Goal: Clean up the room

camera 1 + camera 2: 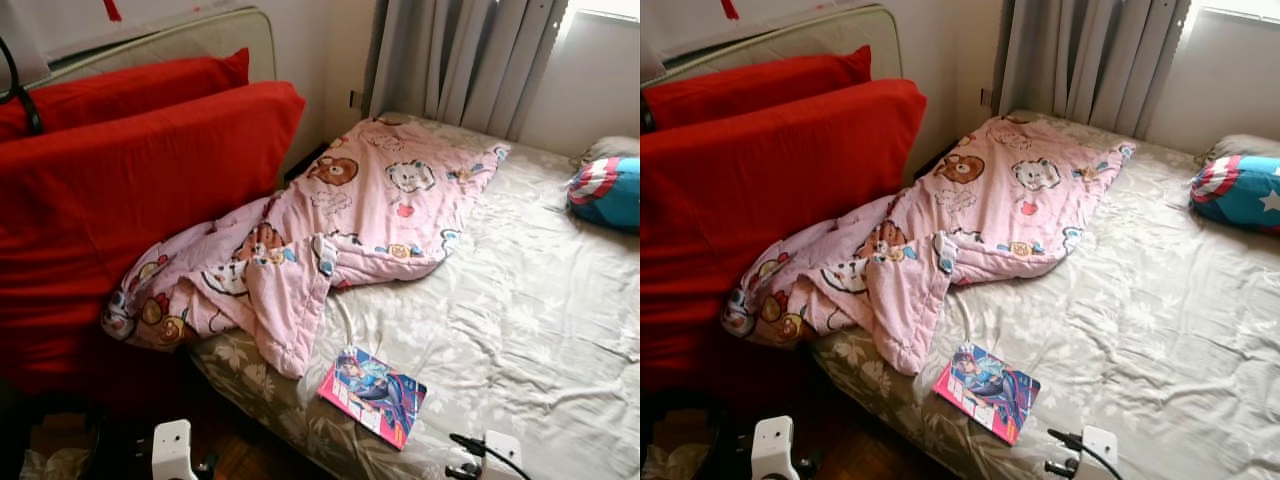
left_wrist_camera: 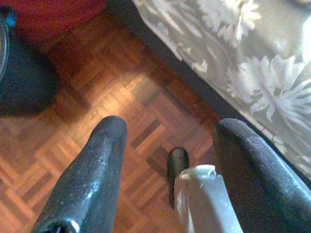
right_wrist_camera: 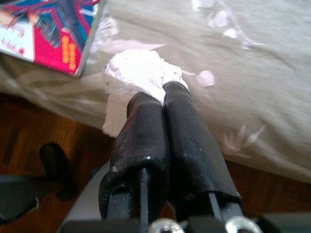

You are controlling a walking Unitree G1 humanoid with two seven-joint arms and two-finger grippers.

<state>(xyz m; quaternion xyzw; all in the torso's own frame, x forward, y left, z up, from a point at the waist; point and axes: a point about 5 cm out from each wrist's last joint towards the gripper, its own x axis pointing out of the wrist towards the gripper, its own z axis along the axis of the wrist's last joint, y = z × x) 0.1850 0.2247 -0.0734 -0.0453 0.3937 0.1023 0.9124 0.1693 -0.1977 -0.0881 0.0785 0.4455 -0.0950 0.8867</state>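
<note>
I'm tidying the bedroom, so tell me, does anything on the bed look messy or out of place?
Yes. The pink cartoon blanket lies crumpled, one end spilling off the bed against the red cushions. A comic book sits loose near the mattress edge. The right gripper is shut on a crumpled white tissue beside it.

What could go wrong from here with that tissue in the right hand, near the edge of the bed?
The right hand pinches the crumpled white tissue only at its fingertips, so it could slip out onto the wooden floor.

The comic book lies at the mattress edge, close to that hand; a bump might knock it off.

The pink blanket droops over the bedside toward the floor and could slide further or catch a passing arm.
</note>
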